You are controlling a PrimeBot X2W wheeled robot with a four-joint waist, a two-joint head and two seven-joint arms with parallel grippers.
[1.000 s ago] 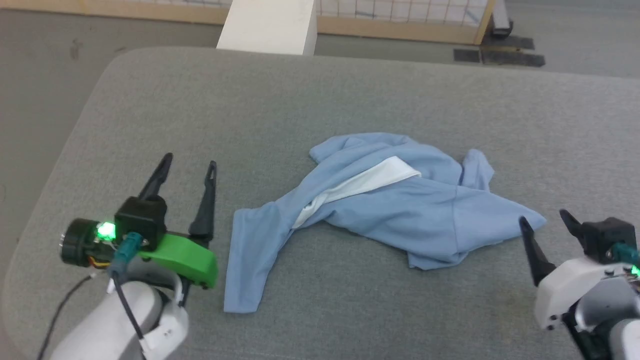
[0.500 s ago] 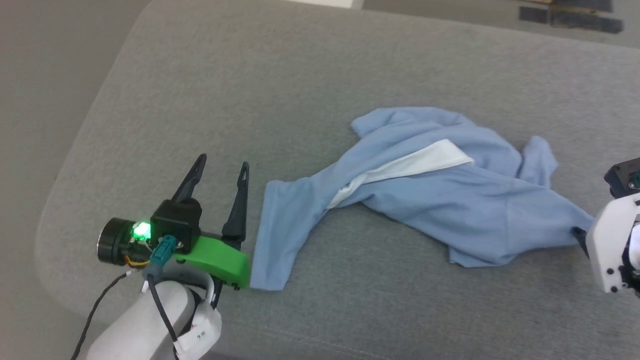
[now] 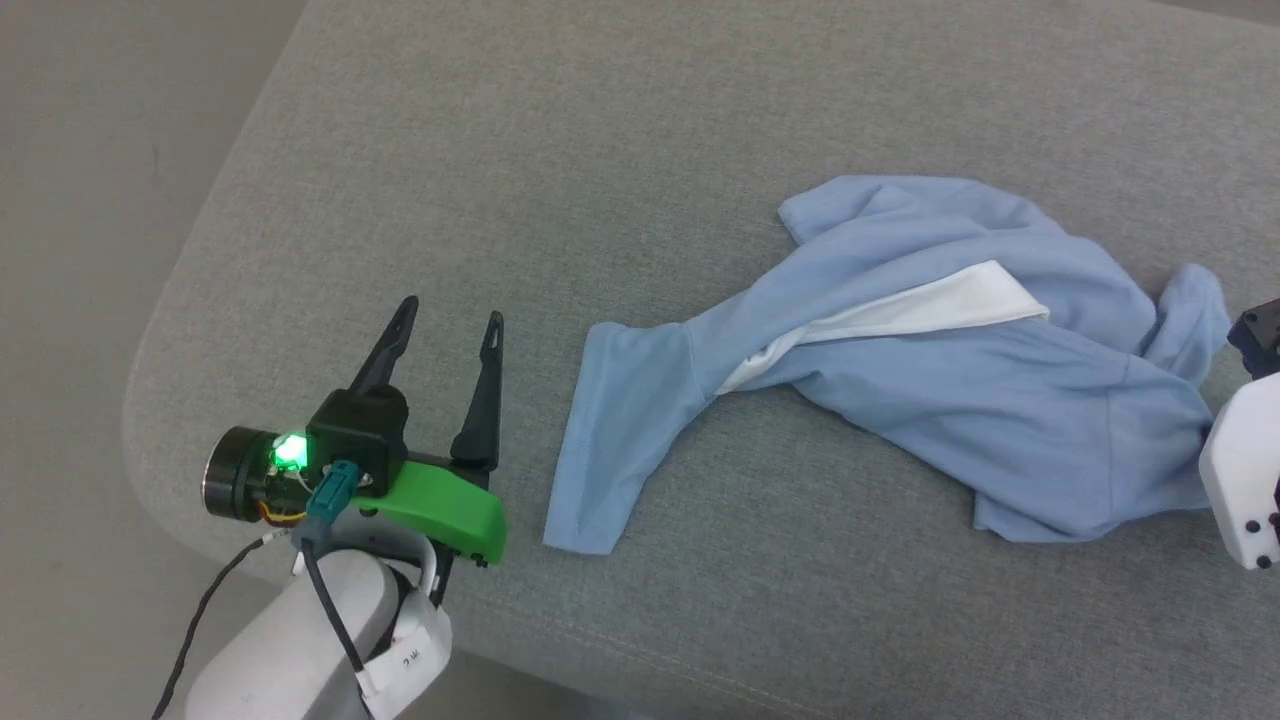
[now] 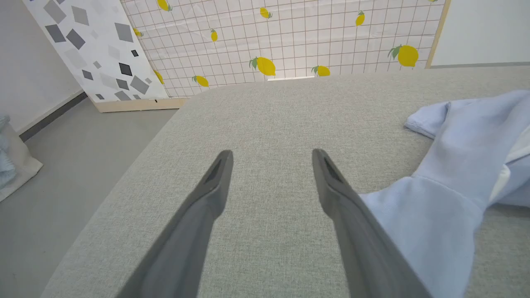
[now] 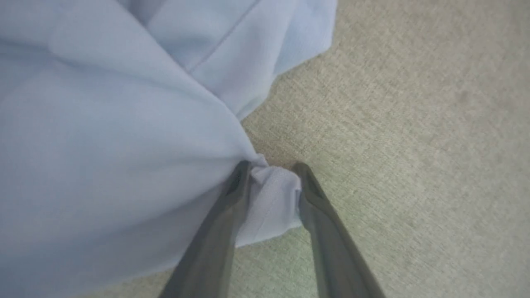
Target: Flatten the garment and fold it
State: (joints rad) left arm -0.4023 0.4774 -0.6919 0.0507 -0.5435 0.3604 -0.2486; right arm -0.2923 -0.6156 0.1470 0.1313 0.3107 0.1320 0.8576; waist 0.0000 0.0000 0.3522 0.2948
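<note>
Nearest, the left gripper [image 3: 452, 310] hangs over the table [image 3: 400, 150] with its 2 fingers spread apart, a sleeve of the shirt [image 3: 950, 400] lying just beside its right finger. Beyond, the crumpled shirt sprawls rightward, white collar [image 3: 930, 305] showing. The right gripper [image 5: 273, 165] pinches its right edge.

I see a light blue shirt [image 3: 960, 400], white collar [image 3: 930, 305], grey desk [image 3: 600, 150], black left tool [image 3: 452, 310] on a green mount [image 3: 440, 505], yellow lemons on a white grid screen [image 4: 290, 37].
</note>
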